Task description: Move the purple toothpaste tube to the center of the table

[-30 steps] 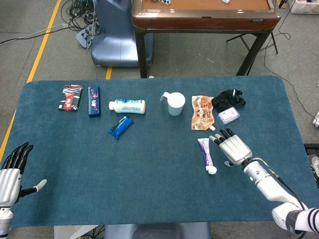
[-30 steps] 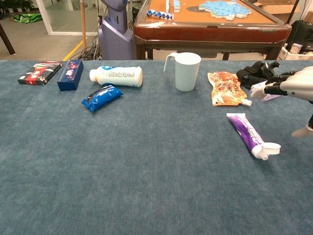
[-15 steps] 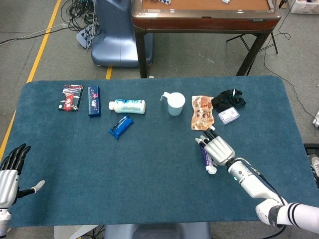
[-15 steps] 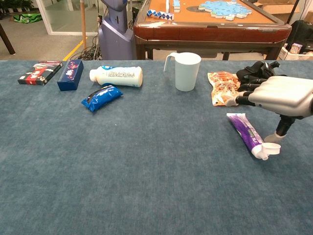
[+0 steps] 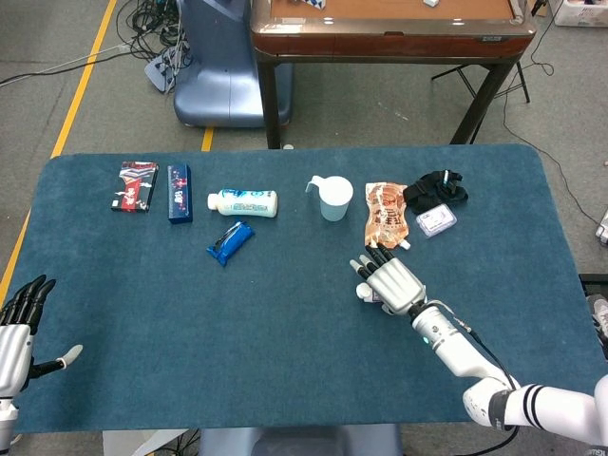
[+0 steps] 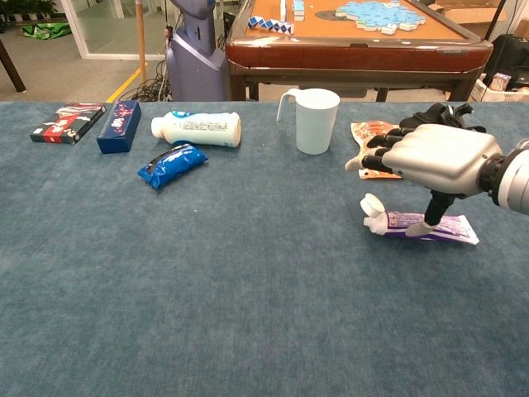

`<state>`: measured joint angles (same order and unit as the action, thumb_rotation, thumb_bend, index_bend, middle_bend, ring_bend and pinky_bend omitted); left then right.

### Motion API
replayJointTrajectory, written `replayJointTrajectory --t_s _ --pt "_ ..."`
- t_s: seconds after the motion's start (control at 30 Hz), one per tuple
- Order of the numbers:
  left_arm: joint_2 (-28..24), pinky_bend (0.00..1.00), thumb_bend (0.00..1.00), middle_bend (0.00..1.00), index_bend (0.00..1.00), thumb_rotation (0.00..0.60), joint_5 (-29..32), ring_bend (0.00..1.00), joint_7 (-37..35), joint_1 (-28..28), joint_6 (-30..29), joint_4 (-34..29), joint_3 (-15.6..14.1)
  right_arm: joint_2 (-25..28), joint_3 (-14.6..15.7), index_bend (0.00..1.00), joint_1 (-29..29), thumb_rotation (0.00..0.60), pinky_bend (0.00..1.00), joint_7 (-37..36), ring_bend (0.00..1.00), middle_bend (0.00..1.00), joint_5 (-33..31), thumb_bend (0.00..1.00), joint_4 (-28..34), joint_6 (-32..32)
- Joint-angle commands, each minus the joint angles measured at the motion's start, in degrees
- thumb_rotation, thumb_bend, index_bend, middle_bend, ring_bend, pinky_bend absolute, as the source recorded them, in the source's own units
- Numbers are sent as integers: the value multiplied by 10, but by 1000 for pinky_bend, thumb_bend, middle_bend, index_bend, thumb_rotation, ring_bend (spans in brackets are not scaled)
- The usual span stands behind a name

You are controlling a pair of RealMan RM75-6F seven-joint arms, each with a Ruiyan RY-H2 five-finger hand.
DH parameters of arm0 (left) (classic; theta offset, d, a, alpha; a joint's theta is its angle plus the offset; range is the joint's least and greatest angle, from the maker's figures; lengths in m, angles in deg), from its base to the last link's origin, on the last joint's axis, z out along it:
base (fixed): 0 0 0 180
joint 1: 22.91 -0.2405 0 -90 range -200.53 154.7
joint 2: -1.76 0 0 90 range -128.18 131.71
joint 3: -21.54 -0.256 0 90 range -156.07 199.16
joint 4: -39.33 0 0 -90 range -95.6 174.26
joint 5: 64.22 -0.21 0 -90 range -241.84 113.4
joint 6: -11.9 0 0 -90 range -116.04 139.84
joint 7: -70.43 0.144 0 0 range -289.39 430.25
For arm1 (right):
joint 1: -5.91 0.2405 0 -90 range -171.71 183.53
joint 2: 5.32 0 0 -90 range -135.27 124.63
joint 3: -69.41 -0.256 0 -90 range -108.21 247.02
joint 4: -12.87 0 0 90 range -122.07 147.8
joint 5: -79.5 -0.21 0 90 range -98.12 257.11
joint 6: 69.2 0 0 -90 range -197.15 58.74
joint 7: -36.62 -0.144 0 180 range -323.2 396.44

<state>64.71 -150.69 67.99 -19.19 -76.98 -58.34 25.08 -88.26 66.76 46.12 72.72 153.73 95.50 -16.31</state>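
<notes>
The purple toothpaste tube (image 6: 430, 225) lies flat and crosswise on the blue table, its white cap (image 6: 373, 207) pointing left. My right hand (image 6: 431, 155) hovers over it with fingers stretched out flat to the left, and its thumb reaches down and touches the tube's body. In the head view the right hand (image 5: 389, 277) covers nearly all of the tube, right of the table's middle. My left hand (image 5: 21, 328) is at the table's near left corner, fingers apart, holding nothing.
A white mug (image 5: 333, 198), an orange pouch (image 5: 385, 215) and a black bundle (image 5: 435, 188) with a clear packet (image 5: 436, 221) lie behind the right hand. Further left are a white bottle (image 5: 244, 202), a blue wrapper (image 5: 230, 241) and two boxes (image 5: 179, 193).
My right hand has swept left over the tube. The tube has turned from lying with its cap toward me to lying crosswise with its cap to the left.
</notes>
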Motion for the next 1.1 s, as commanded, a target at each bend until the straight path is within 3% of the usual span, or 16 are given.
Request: replayJointTrajectory --t_s 0.03,0.13,0.4,1.1 --pt "0 102 122 26 0 600 1 32 -2 -1 0 1 0 9 2 88 -5 600 76 -6 60 223 -10 0 9 -3" --pt "0 102 123 27 0 600 3 32 -5 -2 0 5 0 20 8 139 -15 600 75 -18 87 273 -14 25 15 1" --pt "4 102 123 27 0 600 1 32 -7 2 7 9 0 18 9 307 -25 600 76 -43 169 383 -33 234 -6 -4" --pt "3 102 123 26 0 600 2 32 -5 3 7 10 1 -19 7 472 -23 600 76 -62 257 488 -46 351 -47 -22"
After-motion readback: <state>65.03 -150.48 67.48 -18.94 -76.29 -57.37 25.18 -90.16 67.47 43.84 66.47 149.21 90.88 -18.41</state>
